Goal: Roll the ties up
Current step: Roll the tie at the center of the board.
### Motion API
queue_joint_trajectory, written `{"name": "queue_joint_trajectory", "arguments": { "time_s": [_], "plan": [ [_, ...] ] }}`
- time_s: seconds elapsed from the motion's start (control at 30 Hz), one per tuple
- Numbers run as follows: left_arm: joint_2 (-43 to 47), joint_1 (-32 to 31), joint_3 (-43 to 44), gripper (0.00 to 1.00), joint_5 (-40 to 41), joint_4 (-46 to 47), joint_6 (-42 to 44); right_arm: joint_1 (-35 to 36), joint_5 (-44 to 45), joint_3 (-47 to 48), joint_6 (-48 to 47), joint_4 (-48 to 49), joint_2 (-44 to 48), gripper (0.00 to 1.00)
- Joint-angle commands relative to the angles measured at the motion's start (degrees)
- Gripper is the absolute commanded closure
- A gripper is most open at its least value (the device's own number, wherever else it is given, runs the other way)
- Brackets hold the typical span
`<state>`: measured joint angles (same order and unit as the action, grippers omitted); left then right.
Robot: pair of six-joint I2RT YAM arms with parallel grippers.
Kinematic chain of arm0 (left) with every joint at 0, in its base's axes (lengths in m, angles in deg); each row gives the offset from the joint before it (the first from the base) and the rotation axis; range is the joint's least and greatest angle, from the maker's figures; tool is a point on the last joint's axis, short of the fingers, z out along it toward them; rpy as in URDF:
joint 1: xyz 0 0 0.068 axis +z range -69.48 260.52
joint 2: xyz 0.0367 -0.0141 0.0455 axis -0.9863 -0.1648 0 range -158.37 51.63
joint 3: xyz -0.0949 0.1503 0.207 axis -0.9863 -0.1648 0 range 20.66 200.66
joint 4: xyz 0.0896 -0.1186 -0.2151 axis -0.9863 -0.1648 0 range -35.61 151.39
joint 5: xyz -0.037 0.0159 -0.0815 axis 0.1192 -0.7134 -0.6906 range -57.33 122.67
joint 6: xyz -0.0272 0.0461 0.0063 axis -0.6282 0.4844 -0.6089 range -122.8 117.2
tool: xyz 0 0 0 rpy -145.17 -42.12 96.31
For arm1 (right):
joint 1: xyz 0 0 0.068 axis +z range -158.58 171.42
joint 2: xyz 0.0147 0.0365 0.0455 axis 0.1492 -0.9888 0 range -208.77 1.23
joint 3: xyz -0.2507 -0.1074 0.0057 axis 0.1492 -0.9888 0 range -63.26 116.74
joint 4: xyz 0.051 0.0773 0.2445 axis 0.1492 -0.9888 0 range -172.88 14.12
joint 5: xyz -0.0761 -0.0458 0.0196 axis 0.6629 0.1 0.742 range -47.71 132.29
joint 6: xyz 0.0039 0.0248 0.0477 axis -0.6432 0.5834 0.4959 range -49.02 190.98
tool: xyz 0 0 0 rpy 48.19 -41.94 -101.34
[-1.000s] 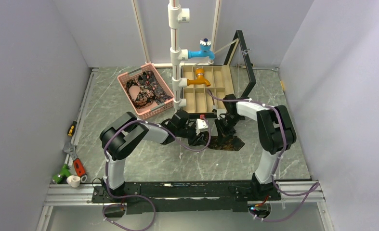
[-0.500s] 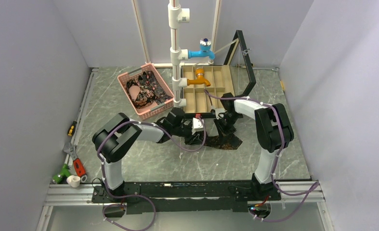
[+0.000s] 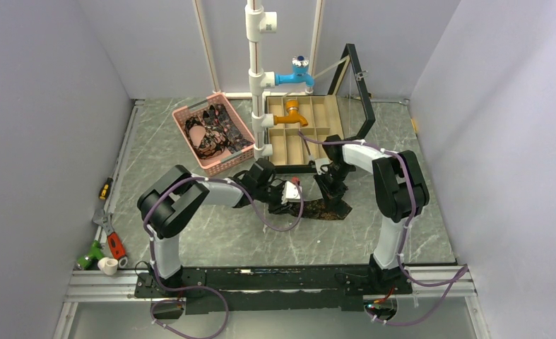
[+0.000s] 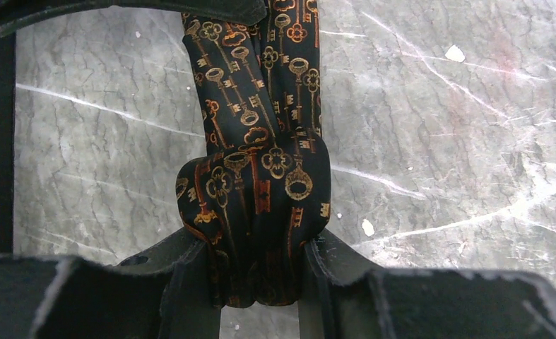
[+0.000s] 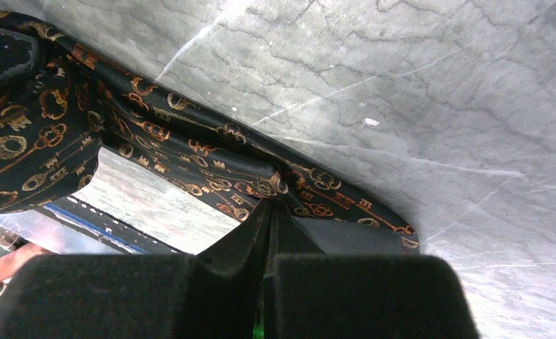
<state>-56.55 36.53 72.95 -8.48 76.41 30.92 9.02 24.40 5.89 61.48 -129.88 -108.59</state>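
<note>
Tie point(image 4: 257, 176), pinched by left fingers point(image 4: 186, 282) and right fingers point(image 5: 299, 244), shows keys wrist-side only.

Black tie point(image 4: 257, 183) with gold-orange keys — one end rolled into a bundle, the rest stretched straight.

A robotics test cell: plain lilac walls point(image 3: 42, 106) box in a marble-patterned table point(image 3: 211, 240). An aluminium rail point(image 3: 98, 282) at 6 o'clock carries the arm bases point(image 3: 163, 272). A mock plumbing pipe point(image 3: 256, 85) with taps point(image 3: 296, 74) stands at 12, and hand tools point(image 3: 112, 244) lie at 8.
</note>
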Motion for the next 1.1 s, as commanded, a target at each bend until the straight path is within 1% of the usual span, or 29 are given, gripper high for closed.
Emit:
{"name": "queue_joint_trajectory", "arguments": {
  "time_s": [0.0,0.07,0.13,0.2,0.27,0.33,0.37,0.47,0.67,0.73,0.8,0.87,0.9,1.0,1.03,1.07],
  "plan": [
    [-5.23,-1.6,-1.13,0.72,8.6,-11.26,4.57,-1.02,4.24,2.07,-1.07,11.83,-2.15,0.97],
    [-5.25,-1.98,-1.2,0.72,9.33,-11.47,4.83,-1.03,-0.6,1.99,-0.65,9.85,0.98,0.92],
    [-5.26,-2.16,-1.31,0.72,10.23,-11.7,5.27,-1.01,-5.52,0.95,0.78,9.08,4.73,0.85],
    [-5.37,-2.23,-1.19,0.72,10.9,-12.04,5.33,-1.06,-11.48,-0.25,2.88,8.95,7.52,0.69],
    [-5.53,-2.35,-0.91,0.71,11.4,-12.32,5.15,-1.0,-16.74,-1.18,5.65,9.52,9.07,0.58],
    [-5.63,-2.54,-0.89,0.7,11.54,-12.43,5.16,-0.94,-21.43,-2.05,8.77,11.07,9.6,0.51],
    [-5.71,-2.62,-0.83,0.7,11.58,-12.48,5.21,-0.86,-23.44,-2.39,10.34,12.0,9.6,0.49],
    [-5.59,-2.68,-0.81,0.7,11.49,-12.68,5.29,-0.43,-27.21,-3.59,14.59,15.06,8.7,0.47],
    [-5.48,-2.61,-0.83,0.69,10.97,-12.7,5.4,-0.04,-29.35,-4.69,17.04,18.14,5.3,0.47],
    [-5.55,-2.63,-0.72,0.68,10.89,-12.76,5.31,0.29,-30.02,-4.88,17.07,18.91,4.43,0.51],
    [-5.55,-2.65,-0.53,0.67,10.92,-12.84,5.27,0.45,-29.66,-4.81,15.73,17.82,3.5,0.58],
    [-5.63,-2.58,-0.29,0.66,10.47,-12.83,5.05,0.5,-28.88,-5.34,13.83,16.25,3.17,0.6],
    [-5.63,-2.5,-0.19,0.66,10.35,-12.83,4.98,0.5,-28.82,-5.63,13.21,15.64,3.13,0.59],
    [-5.75,-2.49,0.15,0.66,9.97,-12.8,4.48,0.02,-30.97,-7.02,13.13,15.39,4.53,0.5],
    [-5.73,-2.48,0.24,0.66,9.72,-12.86,4.44,0.04,-31.32,-7.79,13.69,16.26,5.62,0.49],
    [-5.8,-2.46,0.25,0.66,9.49,-12.91,4.43,0.06,-31.53,-8.6,14.28,17.42,6.1,0.51]
  ]
}}
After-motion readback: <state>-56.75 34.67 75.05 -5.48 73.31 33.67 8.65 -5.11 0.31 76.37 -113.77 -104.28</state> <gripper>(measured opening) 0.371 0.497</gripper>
